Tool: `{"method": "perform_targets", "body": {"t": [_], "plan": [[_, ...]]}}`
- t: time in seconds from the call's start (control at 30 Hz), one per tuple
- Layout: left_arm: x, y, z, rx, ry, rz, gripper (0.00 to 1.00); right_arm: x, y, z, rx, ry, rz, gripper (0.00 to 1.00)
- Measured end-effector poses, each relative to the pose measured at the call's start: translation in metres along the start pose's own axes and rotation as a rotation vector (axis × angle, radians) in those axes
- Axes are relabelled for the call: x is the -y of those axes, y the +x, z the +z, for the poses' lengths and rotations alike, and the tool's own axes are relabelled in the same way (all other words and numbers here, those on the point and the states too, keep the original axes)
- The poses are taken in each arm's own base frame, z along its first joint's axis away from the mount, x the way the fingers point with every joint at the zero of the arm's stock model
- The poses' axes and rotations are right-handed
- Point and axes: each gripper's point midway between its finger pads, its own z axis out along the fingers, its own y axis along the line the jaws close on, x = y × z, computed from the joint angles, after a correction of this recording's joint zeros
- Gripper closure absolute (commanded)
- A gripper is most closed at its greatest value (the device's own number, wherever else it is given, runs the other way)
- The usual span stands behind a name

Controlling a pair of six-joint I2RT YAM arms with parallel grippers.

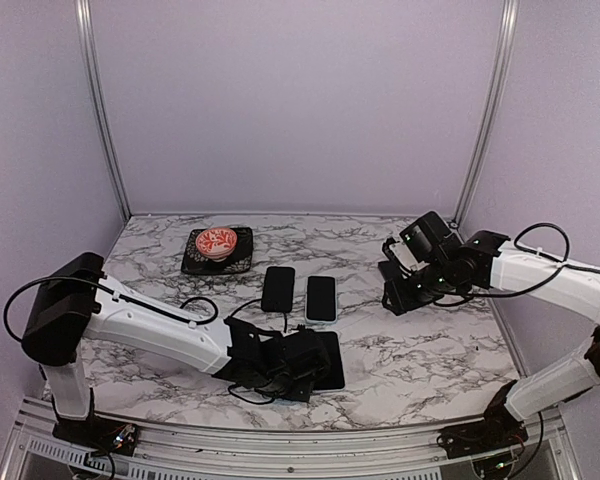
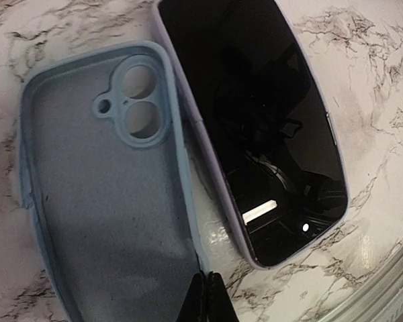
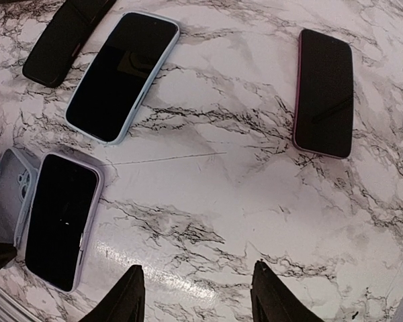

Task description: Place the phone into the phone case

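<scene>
The light blue phone case (image 2: 101, 194) lies inside-up on the marble, camera cut-out at its far end. Right beside it lies the phone (image 2: 255, 127), lavender-edged with its black screen up. My left gripper (image 2: 208, 298) is shut on the case's right rim at its near end. In the top view the left gripper (image 1: 298, 368) covers the case and the phone (image 1: 330, 360) lies to its right. The right wrist view shows the phone (image 3: 60, 218) and the case (image 3: 7, 194) at lower left. My right gripper (image 3: 198, 295) is open and empty above bare marble, also visible in the top view (image 1: 395, 290).
A blue-cased phone (image 3: 121, 74) and a dark phone (image 1: 277, 288) lie mid-table. A dark red phone (image 3: 324, 90) lies further right. A red patterned bowl (image 1: 218, 242) stands on a black plate (image 1: 242, 262) at the back left.
</scene>
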Motion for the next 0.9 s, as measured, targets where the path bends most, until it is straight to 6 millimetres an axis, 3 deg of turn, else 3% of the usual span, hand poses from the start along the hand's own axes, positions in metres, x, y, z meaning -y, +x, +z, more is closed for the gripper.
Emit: {"method": "perform_targets", "body": {"t": [0.07,0.17,0.43,0.67,0.77,0.8,0.9], "plan": [[0.005,0.005,0.015,-0.007,-0.024,0.007,1.0,0.0,0.0,0.0,0.0,0.0,0.0,0.47],[0.007,-0.001,0.012,0.017,-0.036,-0.013,1.0,0.001,0.0,0.0,-0.002,0.002,0.0,0.47],[-0.023,-0.012,0.011,0.127,-0.142,-0.114,1.0,0.001,-0.006,-0.002,0.003,0.006,0.004,0.47],[-0.018,-0.017,0.016,0.142,-0.15,-0.136,1.0,0.0,-0.011,-0.002,0.011,0.005,0.004,0.45],[-0.016,-0.018,0.017,0.145,-0.147,-0.137,1.0,0.003,-0.012,-0.002,0.011,0.007,0.011,0.37],[-0.016,-0.019,0.017,0.146,-0.146,-0.138,0.95,0.006,-0.012,-0.002,0.009,0.008,0.018,0.34],[-0.015,-0.021,0.016,0.155,-0.143,-0.142,0.57,0.021,-0.014,0.004,-0.005,0.014,0.052,0.17]]}}
